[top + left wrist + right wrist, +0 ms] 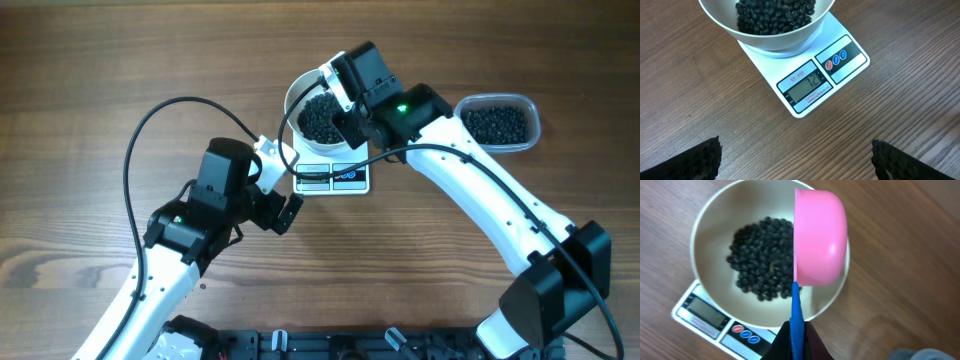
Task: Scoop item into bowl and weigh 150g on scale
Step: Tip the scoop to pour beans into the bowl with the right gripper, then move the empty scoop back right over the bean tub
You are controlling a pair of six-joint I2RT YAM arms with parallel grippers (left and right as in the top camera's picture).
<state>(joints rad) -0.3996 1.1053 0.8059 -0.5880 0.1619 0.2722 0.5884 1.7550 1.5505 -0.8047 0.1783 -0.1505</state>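
Observation:
The white bowl (705, 245) stands on the white scale (805, 97), whose display reads 72. A heap of black beans (762, 257) lies in the bowl. My right gripper (796, 340) is shut on the blue handle (796, 310) of a pink scoop (820, 237). The scoop is turned on its side above the bowl's right half, and its inside is hidden. My left gripper (796, 165) is open over bare wood just in front of the scale, with nothing between its fingers (695, 160). From overhead, the bowl (300, 95) sits under the right wrist.
A clear plastic tub (498, 122) holding more black beans stands on the table to the right of the bowl. A black cable (160, 120) loops over the left arm. The right arm (480, 190) stretches across the right side of the wooden table.

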